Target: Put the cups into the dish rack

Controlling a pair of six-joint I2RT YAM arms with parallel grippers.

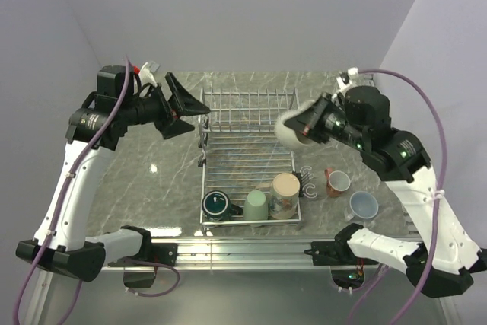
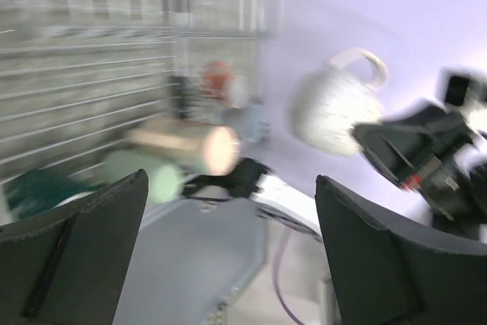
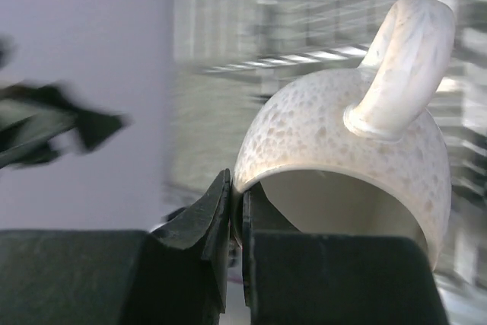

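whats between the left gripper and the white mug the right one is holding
In the top view, only the upright slotted section of the dish rack lies between the left gripper and the cream-white mug; no other cup sits there.

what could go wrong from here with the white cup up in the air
The right jaws pinch only the rim of the cream-white cup, held in the air at the right edge of the dish rack; it may swivel or slip and fall. The left jaws hang open near the rack's far left corner, so the arms might clash.
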